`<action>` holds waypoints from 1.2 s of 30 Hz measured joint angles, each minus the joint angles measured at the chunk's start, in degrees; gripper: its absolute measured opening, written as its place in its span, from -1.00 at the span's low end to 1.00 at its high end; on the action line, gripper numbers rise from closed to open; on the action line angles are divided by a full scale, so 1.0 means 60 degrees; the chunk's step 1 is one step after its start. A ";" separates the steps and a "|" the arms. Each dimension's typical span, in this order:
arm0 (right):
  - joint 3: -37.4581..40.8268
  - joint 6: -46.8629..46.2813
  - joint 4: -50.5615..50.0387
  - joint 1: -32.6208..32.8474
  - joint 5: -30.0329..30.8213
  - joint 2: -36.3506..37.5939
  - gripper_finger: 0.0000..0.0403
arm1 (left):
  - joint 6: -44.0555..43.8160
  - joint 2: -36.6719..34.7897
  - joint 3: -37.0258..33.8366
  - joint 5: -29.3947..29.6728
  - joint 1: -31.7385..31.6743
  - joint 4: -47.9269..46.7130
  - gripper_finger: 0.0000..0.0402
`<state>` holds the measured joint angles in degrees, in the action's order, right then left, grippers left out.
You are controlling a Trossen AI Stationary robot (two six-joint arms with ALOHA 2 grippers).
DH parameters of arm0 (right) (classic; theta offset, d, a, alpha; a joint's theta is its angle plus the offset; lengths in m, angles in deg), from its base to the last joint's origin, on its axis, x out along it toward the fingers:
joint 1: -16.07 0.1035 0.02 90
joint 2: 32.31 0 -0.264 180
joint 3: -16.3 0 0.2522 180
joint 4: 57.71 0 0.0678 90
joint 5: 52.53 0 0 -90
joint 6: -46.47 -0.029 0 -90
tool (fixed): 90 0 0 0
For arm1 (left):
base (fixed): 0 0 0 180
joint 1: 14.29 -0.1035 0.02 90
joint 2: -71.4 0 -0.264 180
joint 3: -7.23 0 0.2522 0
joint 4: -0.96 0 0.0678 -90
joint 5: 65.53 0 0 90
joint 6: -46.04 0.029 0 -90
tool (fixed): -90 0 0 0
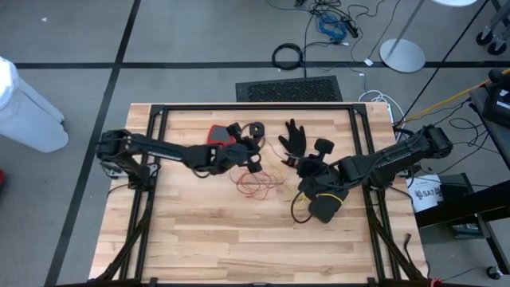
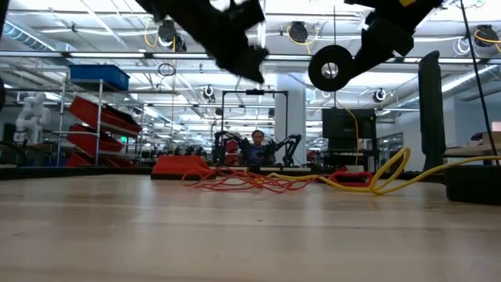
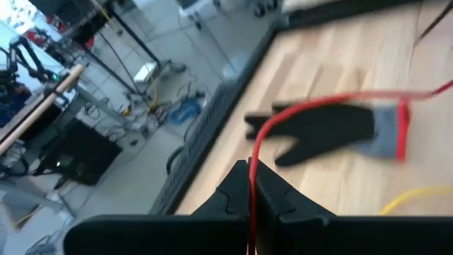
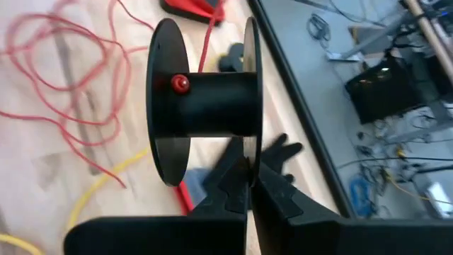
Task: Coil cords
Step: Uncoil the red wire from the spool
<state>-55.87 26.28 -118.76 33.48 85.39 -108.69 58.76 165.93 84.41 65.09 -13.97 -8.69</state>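
Pinching the red cord (image 3: pixel 311 106) between closed fingers, the left gripper (image 1: pixel 253 156) sits raised near the table's (image 1: pixel 207 239) far edge. Right gripper (image 4: pixel 248 185), clamped on a black reel's (image 4: pixel 205 106) flange, is raised toward the right edge. Red loops and the yellow cord (image 1: pixel 296 214) lie mid-table.

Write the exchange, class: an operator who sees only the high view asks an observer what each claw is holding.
Operator: Left side first?
Observer: The left wrist view shows the left claw shut on the red cord.
Operator: And the right?
Observer: In the right wrist view, the right claw pinches one flange of the empty black reel.
Operator: Is it set down?
Observer: No. In the low view it hangs clear above the table.
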 joint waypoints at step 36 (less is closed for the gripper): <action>0.0000 0.4012 0.1986 0.0272 0.1036 -0.0004 -1.00 | -0.0571 0.0251 0.0000 -0.1696 0.2491 0.0264 -0.36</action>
<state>-55.87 50.35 -106.85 35.12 91.61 -108.71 55.33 167.43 84.41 54.91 0.98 -7.11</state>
